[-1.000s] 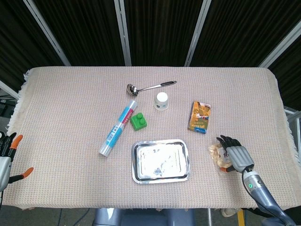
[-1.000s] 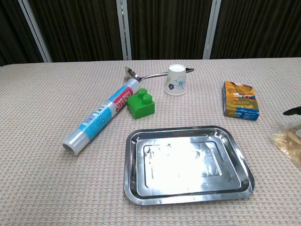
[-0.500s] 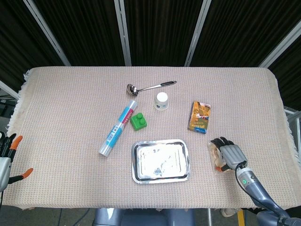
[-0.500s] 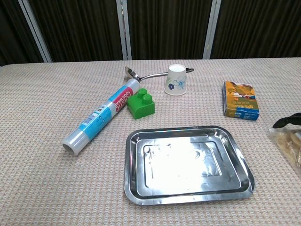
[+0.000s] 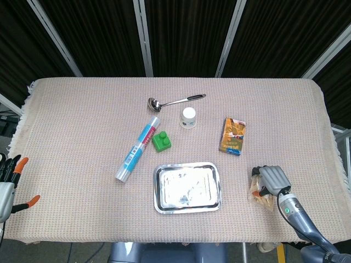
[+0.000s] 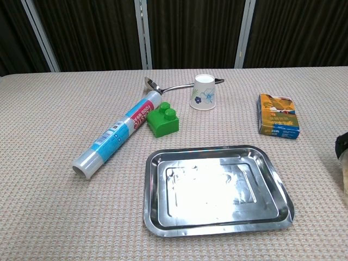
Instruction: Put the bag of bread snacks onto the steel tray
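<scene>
The bag of bread snacks (image 5: 256, 192) lies on the cloth near the table's front right, right of the steel tray (image 5: 159, 189). My right hand (image 5: 271, 180) rests on top of it with fingers curled around its upper end, hiding most of it. In the chest view only a dark bit of that hand (image 6: 342, 144) and a sliver of the bag (image 6: 345, 175) show at the right edge, and the tray (image 6: 217, 190) holds nothing. My left hand (image 5: 6, 181) hangs off the table's front left corner, fingers apart, holding nothing.
Behind the tray are a roll of film (image 5: 138, 148), a green brick (image 5: 161, 141), an upturned paper cup (image 5: 188, 117) and a steel ladle (image 5: 175, 102). An orange box (image 5: 232, 136) lies behind the bag. The table's front edge is close to the right hand.
My right hand has stayed at the bag, and its fingers have curled from spread to closed around it. The bag has shifted slightly toward the front edge.
</scene>
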`<action>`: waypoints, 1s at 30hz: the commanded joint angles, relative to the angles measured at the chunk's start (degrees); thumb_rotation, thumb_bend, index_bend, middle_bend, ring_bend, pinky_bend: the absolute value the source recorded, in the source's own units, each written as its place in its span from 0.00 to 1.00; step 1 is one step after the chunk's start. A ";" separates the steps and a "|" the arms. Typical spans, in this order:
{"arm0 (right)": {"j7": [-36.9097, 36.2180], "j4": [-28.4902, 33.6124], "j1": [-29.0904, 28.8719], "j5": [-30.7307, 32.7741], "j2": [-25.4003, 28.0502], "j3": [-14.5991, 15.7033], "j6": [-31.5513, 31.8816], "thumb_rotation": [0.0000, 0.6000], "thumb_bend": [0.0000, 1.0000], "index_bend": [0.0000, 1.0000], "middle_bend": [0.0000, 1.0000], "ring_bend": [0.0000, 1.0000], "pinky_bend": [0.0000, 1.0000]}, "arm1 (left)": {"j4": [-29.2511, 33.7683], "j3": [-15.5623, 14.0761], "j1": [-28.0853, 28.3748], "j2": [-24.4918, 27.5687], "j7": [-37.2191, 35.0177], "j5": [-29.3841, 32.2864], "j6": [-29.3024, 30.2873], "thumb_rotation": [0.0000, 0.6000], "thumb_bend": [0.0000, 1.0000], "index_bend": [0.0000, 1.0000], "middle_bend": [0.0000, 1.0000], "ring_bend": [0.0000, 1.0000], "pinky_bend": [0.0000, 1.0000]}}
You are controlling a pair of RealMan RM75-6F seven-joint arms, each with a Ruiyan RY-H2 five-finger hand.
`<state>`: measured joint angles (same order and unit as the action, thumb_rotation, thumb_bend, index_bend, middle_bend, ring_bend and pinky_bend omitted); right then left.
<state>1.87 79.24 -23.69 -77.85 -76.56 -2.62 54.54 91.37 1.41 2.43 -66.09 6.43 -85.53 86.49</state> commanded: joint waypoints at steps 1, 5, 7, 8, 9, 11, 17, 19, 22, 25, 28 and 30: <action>-1.43 1.84 0.20 -1.50 1.31 -0.01 1.44 1.00 0.11 0.60 0.50 0.47 0.68 | 0.00 0.00 0.02 -0.02 -0.04 -0.06 0.03 0.89 0.00 0.07 0.00 0.00 0.00; -3.45 5.65 0.27 -4.15 3.53 -0.14 3.77 1.00 0.11 0.60 0.50 0.48 0.68 | -0.02 0.07 0.09 0.05 -0.01 -0.06 -0.01 0.89 0.00 0.07 0.00 0.00 0.00; -4.67 8.50 0.01 -6.24 5.00 -0.21 5.04 1.00 0.11 0.60 0.50 0.48 0.68 | 0.03 0.15 0.17 0.13 0.05 -0.09 0.00 0.90 0.00 0.07 0.00 0.00 0.00; -5.10 9.73 -0.22 -7.21 5.60 -0.25 5.44 1.00 0.11 0.60 0.50 0.48 0.68 | 0.05 0.20 0.22 0.17 0.09 -0.11 -0.01 0.90 0.00 0.07 0.00 0.00 0.00; -5.50 11.64 -0.72 -8.74 6.44 -0.39 5.98 1.00 0.11 0.60 0.50 0.48 0.68 | 0.12 0.27 0.31 0.22 0.18 -0.14 -0.03 0.89 0.00 0.07 0.00 0.00 0.00; -5.72 13.87 -1.49 -10.30 7.31 -0.57 6.18 1.00 0.11 0.60 0.50 0.48 0.68 | 0.26 0.34 0.41 0.30 0.32 -0.17 -0.07 0.89 0.00 0.07 0.00 0.00 0.00; -5.59 19.35 -6.03 -12.99 7.19 -2.48 3.65 1.00 0.11 0.59 0.50 0.47 0.68 | 0.72 0.47 0.65 0.45 0.67 -0.22 -0.18 0.89 0.00 0.07 0.00 0.00 0.00; -5.11 20.21 -7.69 -12.76 6.12 -3.29 2.19 1.00 0.11 0.59 0.50 0.47 0.68 | 0.78 0.50 0.67 0.47 0.72 -0.09 -0.23 0.89 0.00 0.07 0.00 0.00 0.00; -4.38 20.55 -10.05 -11.82 4.11 -4.47 -0.06 1.00 0.11 0.59 0.50 0.47 0.68 | 0.71 0.47 0.61 0.53 0.76 0.16 -0.34 0.89 0.00 0.07 0.00 0.00 0.00; -3.68 20.13 -12.30 -10.60 1.43 -5.44 -2.37 1.00 0.11 0.58 0.50 0.46 0.68 | 0.57 0.47 0.55 0.61 0.66 0.52 -0.49 0.90 0.00 0.07 0.00 0.00 0.00; -2.43 19.22 -14.60 -9.11 -1.46 -6.18 -4.85 1.00 0.11 0.58 0.50 0.46 0.68 | 0.35 0.44 0.41 0.71 0.50 0.84 -0.54 0.89 0.00 0.07 0.00 0.00 0.00; -1.70 18.50 -16.07 -8.02 -3.61 -6.57 -6.41 1.00 0.11 0.57 0.50 0.45 0.68 | 0.20 0.43 0.31 0.83 0.37 1.13 -0.61 0.89 0.00 0.07 0.00 0.00 0.00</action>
<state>-0.68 98.48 -38.64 -86.98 -78.56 -8.60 49.55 91.62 1.85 2.78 -65.30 6.87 -84.49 85.91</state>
